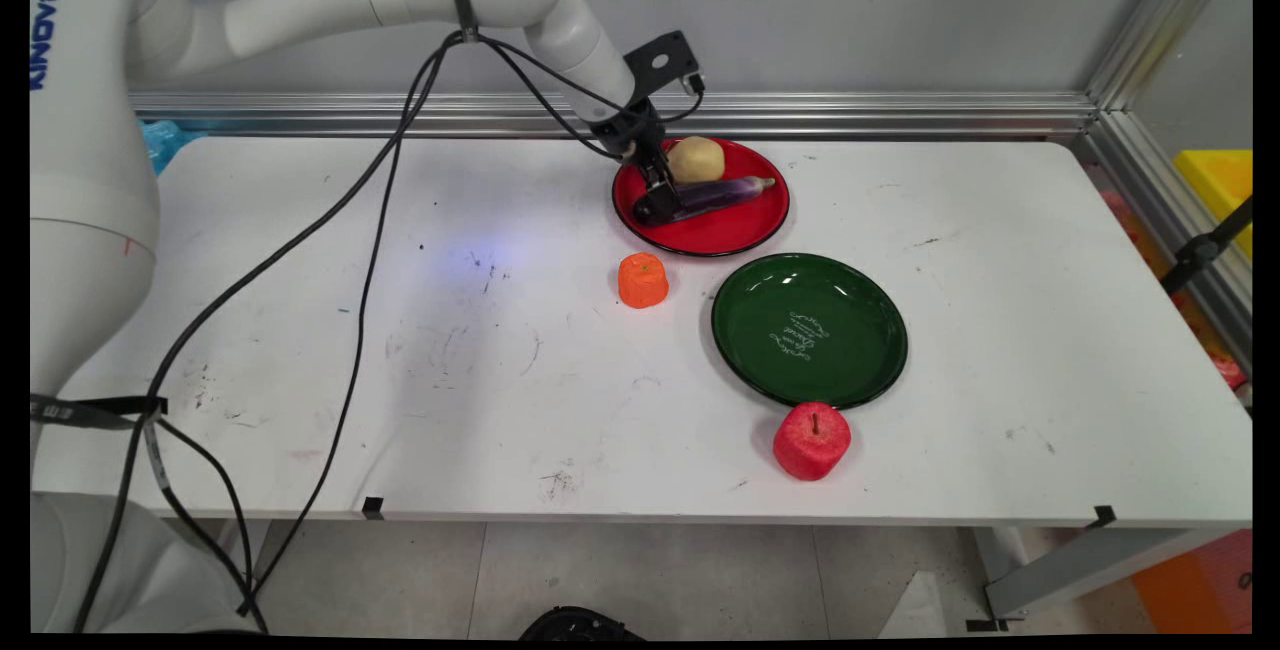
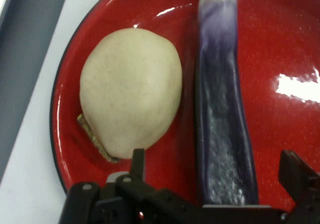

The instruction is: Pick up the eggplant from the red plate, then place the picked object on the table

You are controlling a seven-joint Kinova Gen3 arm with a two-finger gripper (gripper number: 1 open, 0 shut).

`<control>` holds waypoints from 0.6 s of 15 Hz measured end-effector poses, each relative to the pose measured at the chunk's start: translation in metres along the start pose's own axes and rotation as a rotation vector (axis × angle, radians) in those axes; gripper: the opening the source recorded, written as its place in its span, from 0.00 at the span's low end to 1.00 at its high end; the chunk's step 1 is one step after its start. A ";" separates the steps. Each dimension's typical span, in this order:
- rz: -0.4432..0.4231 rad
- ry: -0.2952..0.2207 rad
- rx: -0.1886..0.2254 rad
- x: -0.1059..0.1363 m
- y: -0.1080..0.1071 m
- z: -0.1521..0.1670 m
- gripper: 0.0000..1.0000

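Red apple (image 1: 811, 441) sitting nearest, green plate (image 1: 809, 329) behind it; gripper (image 1: 652, 200) hanging over red plate (image 1: 742, 226), fingers (image 2: 138, 163) spread wide either side of eggplant (image 2: 222, 114), potato (image 2: 131, 91) lying beside.

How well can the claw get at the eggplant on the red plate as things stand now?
Probably yes. The claw is open, one finger on each side of the eggplant lying in the red plate. The potato lies beside it, outside the fingers, and nothing covers the eggplant.
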 end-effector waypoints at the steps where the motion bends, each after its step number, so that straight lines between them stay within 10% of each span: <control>1: -0.003 -0.001 -0.002 0.000 0.000 0.004 1.00; 2: -0.006 -0.002 -0.005 -0.001 0.000 0.007 0.00; 9: -0.018 -0.008 -0.029 -0.002 0.001 0.014 0.00</control>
